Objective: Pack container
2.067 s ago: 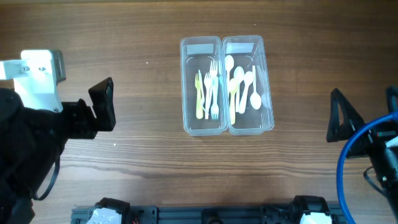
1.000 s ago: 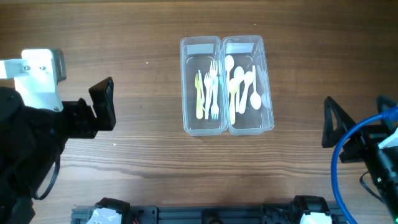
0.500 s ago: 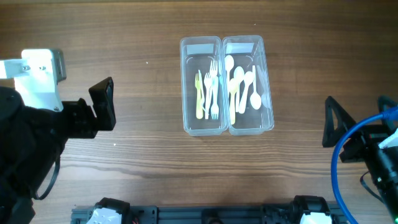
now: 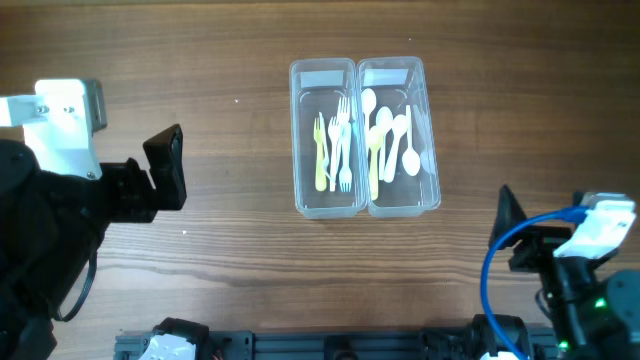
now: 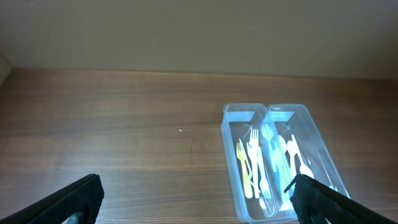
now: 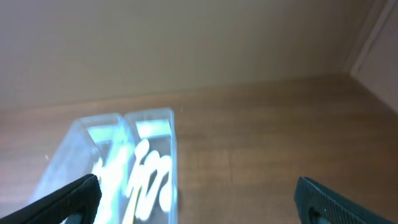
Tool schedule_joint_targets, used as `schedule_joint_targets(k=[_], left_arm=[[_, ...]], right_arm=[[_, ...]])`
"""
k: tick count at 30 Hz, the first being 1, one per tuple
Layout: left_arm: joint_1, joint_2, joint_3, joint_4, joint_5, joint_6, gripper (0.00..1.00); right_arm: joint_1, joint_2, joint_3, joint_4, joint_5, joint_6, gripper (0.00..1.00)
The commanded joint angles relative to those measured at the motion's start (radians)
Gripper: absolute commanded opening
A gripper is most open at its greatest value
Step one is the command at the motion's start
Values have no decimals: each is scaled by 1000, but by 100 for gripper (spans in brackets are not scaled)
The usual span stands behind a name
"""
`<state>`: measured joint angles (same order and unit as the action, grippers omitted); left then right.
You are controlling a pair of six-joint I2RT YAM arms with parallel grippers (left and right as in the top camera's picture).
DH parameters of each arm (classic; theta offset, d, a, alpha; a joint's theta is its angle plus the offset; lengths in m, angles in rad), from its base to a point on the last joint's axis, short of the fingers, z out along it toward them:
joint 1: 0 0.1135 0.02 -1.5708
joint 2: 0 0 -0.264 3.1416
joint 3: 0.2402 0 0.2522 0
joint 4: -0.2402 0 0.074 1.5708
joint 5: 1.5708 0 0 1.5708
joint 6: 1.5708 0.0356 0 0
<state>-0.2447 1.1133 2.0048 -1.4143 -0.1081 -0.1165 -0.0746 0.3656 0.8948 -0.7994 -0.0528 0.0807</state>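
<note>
Overhead view: two clear containers are seen side by side, walls touching, just toward 12 o'clock from the table's middle. The fork container holds yellow-green and white forks. At its 3 o'clock the spoon container holds pale spoons. All cutlery lies lengthwise, inside the walls.

Progress, as judged: packing appears finished or very nearly so. No loose cutlery is seen on the table, and no lid is in view, so whether a closing step is left cannot be told.

Left gripper: jaws wide apart, nothing between them. It is parked at 9 o'clock of the containers, well apart from them. From it the fork container lies at 3 o'clock.

Right gripper: jaws likewise wide apart and empty. It is placed near the table's edge at about 4 o'clock of the spoon container, well apart. From it both containers lie at roughly 10 o'clock. Its wrist picture is blurred, but the containers' outlines and the spoons are made out.
</note>
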Motion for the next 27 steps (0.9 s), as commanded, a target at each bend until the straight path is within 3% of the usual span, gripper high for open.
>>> schedule_joint_targets(k=[1, 6, 15, 27], left_arm=[[6, -1, 7, 2, -13, 8, 100], [6, -1, 7, 2, -13, 8, 100], [6, -1, 7, 2, -13, 8, 100], [6, -1, 7, 2, -13, 8, 100]], right_arm=[[2, -145, -212, 96, 31, -2, 100], [2, -246, -411, 176, 11, 1, 100], [2, -261, -631, 387, -11, 1, 100], [2, -263, -770, 539, -18, 1, 100]])
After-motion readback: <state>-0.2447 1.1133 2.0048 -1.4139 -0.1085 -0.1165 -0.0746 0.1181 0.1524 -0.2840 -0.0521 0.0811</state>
